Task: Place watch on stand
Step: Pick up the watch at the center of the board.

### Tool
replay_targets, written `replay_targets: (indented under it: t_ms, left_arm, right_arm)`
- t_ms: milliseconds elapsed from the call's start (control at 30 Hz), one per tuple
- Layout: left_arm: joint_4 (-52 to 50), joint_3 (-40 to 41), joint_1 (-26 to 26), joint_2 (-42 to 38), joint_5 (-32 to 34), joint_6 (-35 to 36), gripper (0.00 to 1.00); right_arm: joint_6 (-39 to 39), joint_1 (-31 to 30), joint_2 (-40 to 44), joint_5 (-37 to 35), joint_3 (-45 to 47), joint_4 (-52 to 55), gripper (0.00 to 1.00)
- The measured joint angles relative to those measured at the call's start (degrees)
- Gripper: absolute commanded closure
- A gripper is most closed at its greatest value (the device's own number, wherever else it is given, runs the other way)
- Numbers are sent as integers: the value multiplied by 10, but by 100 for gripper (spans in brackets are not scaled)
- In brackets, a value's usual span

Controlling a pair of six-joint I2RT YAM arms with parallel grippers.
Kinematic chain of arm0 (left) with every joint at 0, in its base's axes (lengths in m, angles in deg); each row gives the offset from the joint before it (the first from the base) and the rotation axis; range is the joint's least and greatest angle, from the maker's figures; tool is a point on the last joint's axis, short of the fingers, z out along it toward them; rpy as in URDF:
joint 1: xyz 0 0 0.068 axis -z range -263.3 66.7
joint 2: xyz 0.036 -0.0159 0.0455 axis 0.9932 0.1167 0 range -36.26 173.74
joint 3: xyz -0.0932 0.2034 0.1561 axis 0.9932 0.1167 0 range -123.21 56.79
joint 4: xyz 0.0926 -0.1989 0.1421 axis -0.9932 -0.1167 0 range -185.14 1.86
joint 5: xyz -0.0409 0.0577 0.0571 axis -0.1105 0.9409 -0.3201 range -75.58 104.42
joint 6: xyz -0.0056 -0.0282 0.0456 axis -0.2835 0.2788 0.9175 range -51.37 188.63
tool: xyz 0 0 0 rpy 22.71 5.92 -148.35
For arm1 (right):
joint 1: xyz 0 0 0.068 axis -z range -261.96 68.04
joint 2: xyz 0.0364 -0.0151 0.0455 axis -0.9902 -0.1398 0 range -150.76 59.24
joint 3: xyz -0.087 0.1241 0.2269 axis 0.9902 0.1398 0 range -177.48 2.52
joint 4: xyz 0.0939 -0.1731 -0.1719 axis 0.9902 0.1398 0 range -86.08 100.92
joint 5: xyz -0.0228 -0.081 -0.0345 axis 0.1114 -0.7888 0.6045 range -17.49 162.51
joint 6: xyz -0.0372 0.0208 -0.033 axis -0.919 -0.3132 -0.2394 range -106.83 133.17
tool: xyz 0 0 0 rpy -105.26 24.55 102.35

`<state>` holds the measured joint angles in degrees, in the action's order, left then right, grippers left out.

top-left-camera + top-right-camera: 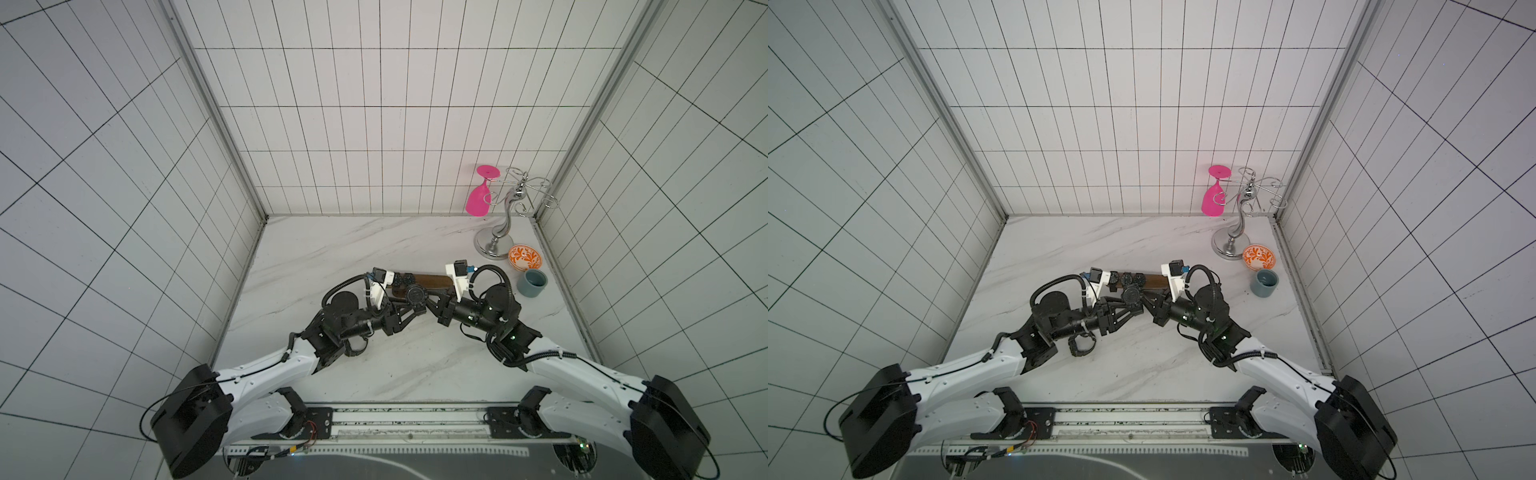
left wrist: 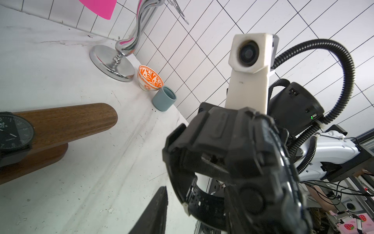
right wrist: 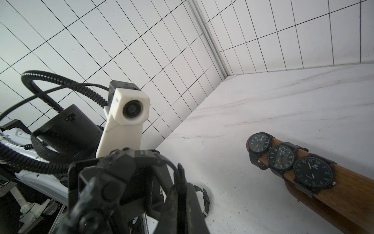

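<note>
Right wrist view: the stand (image 3: 354, 194) sits on the counter (image 3: 283, 101) with 3 watches (image 3: 281, 158) already strapped side by side around 1 end of its wooden bar. The rest of the bar is bare.

In both top views we see a 4th, chunkier black watch (image 1: 417, 296) up off the counter between the 2 arms. It is just in front of the stand's middle and not on it yet.

The right pincer (image 1: 432, 303) is closed tight. We read it as pinching the watch's strap, though the watch body mostly hides the contact.

The left pincer (image 1: 411, 308) has its jaws part-way apart around the other side of the watch. Left wrist view shows 1 finger (image 2: 157, 212) just beside the strap, so we cannot tell if it really clamps or only brackets it. To us it looks like a handover, or a 2-arm hold to keep the strap loop open.

A 5th watch (image 1: 1081, 347) lies on the counter under the left arm, untouched.

Progress, our call:
- **Done:** pick-up; the watch is lifted and near the stand.
- **Left:** line the loop up with the free rounded end (image 2: 109, 117), slide it on beside the others, and let go.
- **Overall:** about halfway for this watch.
</note>
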<state>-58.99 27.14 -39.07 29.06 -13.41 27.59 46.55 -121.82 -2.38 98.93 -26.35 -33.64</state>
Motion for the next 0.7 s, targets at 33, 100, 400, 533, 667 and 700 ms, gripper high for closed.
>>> replay_targets:
  t_ms: [33,100,400,533,667,700]
  left_arm:
    - [1,0,1,0,-1,0,64]
    - [3,0,2,1,-2,0,69]
    - [-8,0,2,1,14,0,94]
    - [-11,-1,3,0,21,0,100]
    - [-22,-1,5,-6,29,2,100]
    - [-25,-1,5,-8,31,2,100]
  right_arm:
    - [0,-2,-1,0,0,-4,100]
    - [-1,-6,-2,-2,0,-8,100]
    - [-4,-12,-8,-4,0,-23,100]
    - [-5,-12,-8,-9,0,-22,100]
    - [-7,-14,-8,-16,0,-21,96]
    - [-7,-15,-8,-18,0,-21,92]
